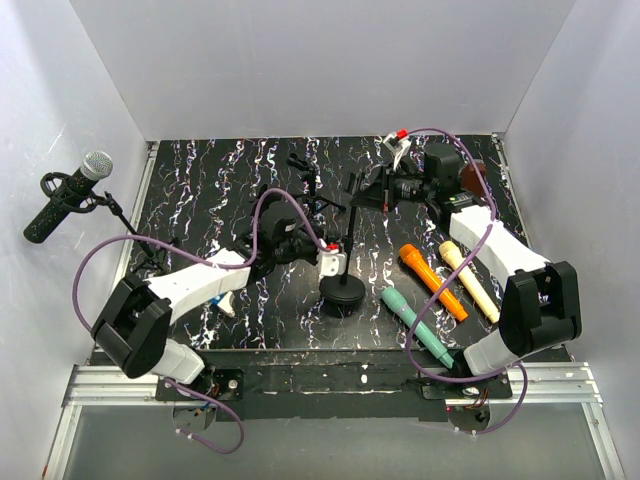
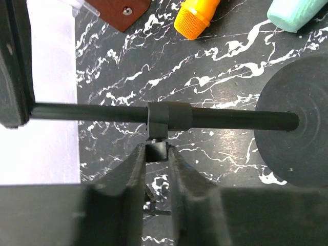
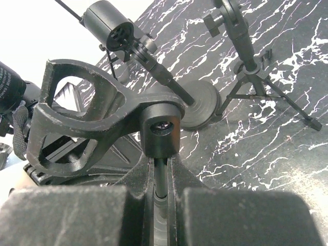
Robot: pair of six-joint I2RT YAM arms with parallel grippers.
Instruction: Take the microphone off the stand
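both pincers are at the round-base stand (image 1: 343, 292). my left pincer (image 2: 156, 156) is closed on the small knob (image 2: 156, 146) under the pole's collar. my right pincer (image 3: 161, 169) grips the stem of a microphone clip (image 3: 128, 110), which looks empty. the only mounted microphone (image 1: 68, 197), black with a silver grille, sits untouched on a thin stand (image 1: 120, 218) at the desk's (image 1: 220, 180) left edge, well apart from both.

the grasp is, i judge, not yet begun. next, free my left pincer, move it up the round-base stand's pole towards the clip; the left microphone stays untouched. the left wall (image 1: 60, 100) stands close behind it. three loose microphones, orange (image 1: 432, 281), cream (image 1: 468, 280) and teal (image 1: 417, 326), crowd the right.
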